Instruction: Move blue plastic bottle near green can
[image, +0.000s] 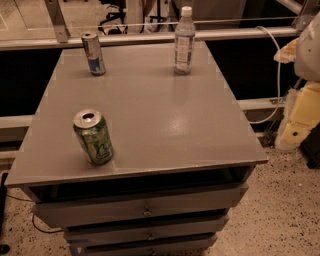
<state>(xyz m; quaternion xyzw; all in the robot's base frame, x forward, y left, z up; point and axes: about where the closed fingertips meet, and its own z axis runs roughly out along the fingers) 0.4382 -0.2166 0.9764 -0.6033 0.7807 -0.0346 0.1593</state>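
The blue plastic bottle (184, 41) stands upright at the far edge of the grey table top (160, 115), right of centre. It is clear, with a white cap and a pale label. The green can (93, 137) stands near the front left edge, leaning slightly, with its silver top open. The two are far apart, on opposite ends of the table. My gripper shows at the right edge of the camera view.
A slimmer blue-and-silver can (93, 54) stands at the far left of the table. Drawers (145, 210) sit under the top. A white cable (276, 75) and yellow and white padded shapes (302, 110) are at the right. A rail (150, 36) runs behind the table.
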